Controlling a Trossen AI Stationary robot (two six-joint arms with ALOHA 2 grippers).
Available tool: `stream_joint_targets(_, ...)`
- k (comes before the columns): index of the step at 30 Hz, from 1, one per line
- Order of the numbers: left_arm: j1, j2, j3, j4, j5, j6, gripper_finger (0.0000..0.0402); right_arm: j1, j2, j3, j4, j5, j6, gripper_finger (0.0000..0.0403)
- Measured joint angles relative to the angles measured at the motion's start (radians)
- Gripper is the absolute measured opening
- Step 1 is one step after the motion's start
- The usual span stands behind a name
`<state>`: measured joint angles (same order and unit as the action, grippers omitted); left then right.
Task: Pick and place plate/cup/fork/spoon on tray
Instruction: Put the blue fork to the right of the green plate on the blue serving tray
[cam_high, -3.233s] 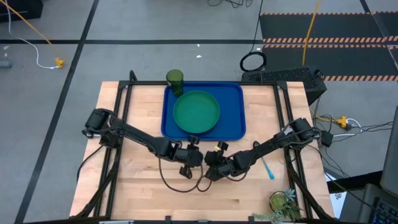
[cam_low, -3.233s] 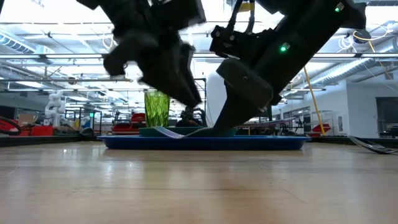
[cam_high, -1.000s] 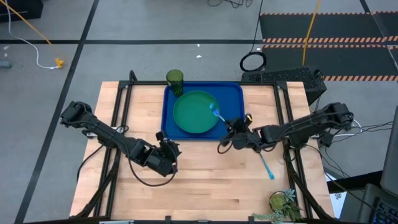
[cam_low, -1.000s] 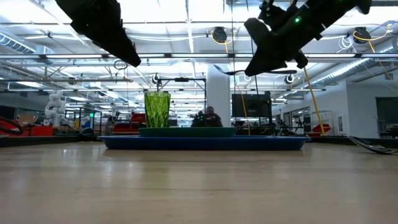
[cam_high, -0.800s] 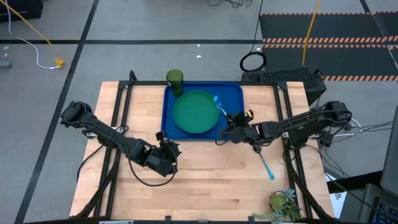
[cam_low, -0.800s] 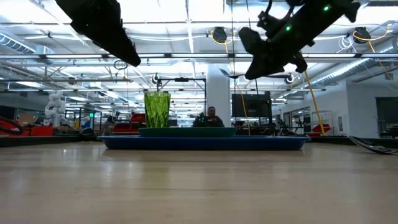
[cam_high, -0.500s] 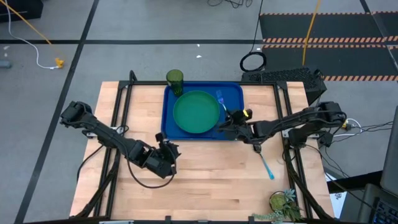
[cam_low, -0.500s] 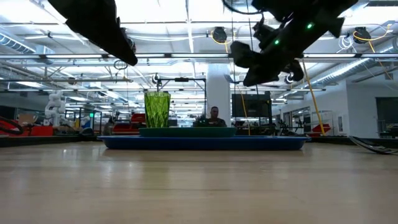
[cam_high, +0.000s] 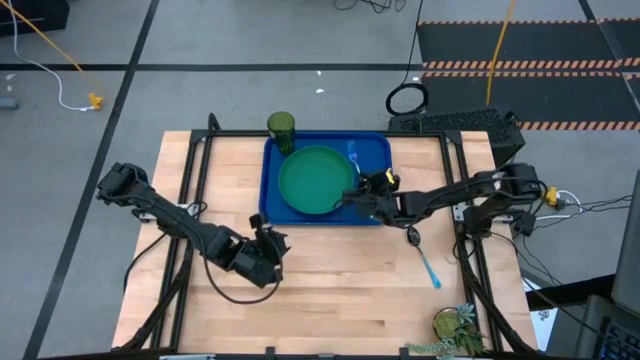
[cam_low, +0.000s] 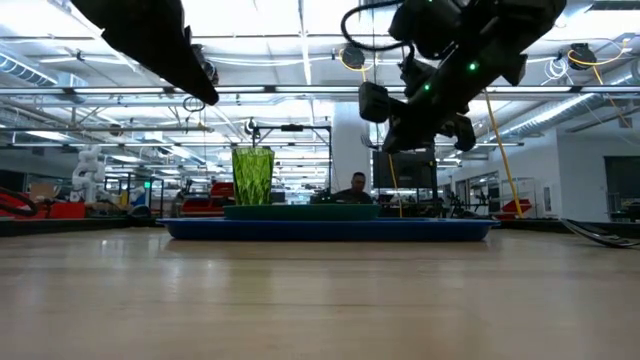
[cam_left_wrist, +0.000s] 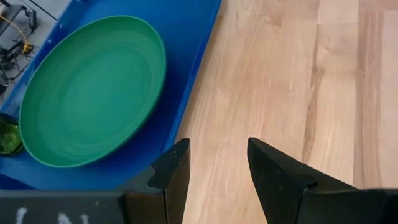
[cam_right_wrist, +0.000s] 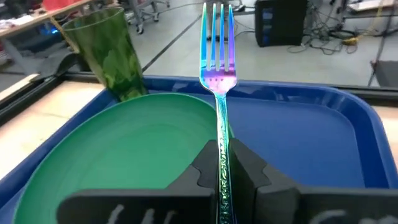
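The right gripper (cam_right_wrist: 222, 163), clamped on the fork (cam_right_wrist: 217, 74), holds it tines-forward above the tray (cam_right_wrist: 298, 143), whose bare blue strip lies just below, beside the plate (cam_right_wrist: 124, 149).

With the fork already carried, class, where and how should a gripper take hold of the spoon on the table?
Grip the spoon by its slim light blue handle, coming straight down from above: it lies flat on the table, clear of the tray.

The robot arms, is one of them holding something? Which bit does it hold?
The right gripper holds the fork by its handle, tines pointing forward over the tray. The left gripper is open and holds nothing.
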<state>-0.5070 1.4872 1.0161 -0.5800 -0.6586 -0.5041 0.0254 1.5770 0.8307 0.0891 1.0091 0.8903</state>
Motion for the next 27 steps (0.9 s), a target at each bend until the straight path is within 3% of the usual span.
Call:
stream_joint_targets(8,-0.004,0.0,0.0,0.007,0.0,-0.007,0.0163,-0.003,0.11,0.0,0.006,0.009,0.119,0.0003)
stream_joint_targets(15,-0.004,0.0,0.0,0.008,0.0,-0.007,0.0163,-0.04,0.123,0.0,-0.007,0.042,0.134,0.0003)
stream_joint_targets(27,-0.004,0.0,0.0,0.01,0.0,-0.014,0.0163,-0.085,0.195,0.0,-0.039,0.008,0.255,0.0004)
